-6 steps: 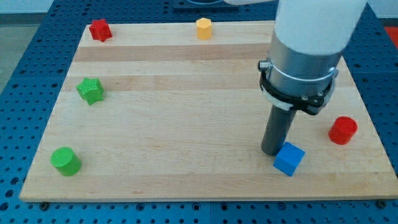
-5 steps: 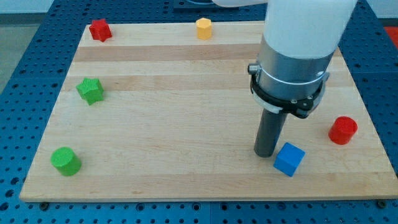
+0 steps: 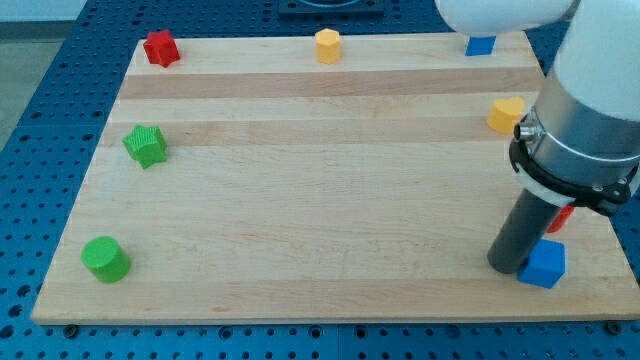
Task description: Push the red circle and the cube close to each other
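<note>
Two task blocks sat at the frame's lower right: the blue cube [image 3: 543, 264] touched my tip [image 3: 507, 266] on its right, and the red circle [image 3: 561, 216] showed just above, mostly hidden behind the rod. This tool could not clench; it only pushed. Both blocks looked light, rigid and quick to slide on the wooden surface [image 3: 300, 200], so the cube's flat left face seemed the best contact.

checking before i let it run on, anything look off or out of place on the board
Nothing is spilled or damaged. My tip sits against the blue cube near the board's bottom right corner. The red circle is mostly hidden behind the rod, just above the cube.
</note>
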Tool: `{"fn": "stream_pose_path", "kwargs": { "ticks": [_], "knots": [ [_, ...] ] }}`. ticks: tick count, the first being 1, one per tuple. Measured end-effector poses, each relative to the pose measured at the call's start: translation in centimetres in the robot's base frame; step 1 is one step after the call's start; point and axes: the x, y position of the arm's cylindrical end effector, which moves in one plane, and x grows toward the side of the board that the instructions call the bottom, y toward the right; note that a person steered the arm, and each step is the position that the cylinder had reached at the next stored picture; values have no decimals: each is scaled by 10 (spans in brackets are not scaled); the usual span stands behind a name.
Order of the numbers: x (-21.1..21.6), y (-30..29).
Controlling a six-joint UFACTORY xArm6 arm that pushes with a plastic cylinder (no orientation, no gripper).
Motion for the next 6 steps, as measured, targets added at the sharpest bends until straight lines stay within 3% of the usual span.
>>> {"fn": "stream_pose_path", "kwargs": {
  "ticks": [2, 3, 4, 5, 6],
  "knots": [
    [-105, -58],
    [-136, -18],
    [-141, 55],
    [-108, 143],
    [-71, 147]
  ]
}}
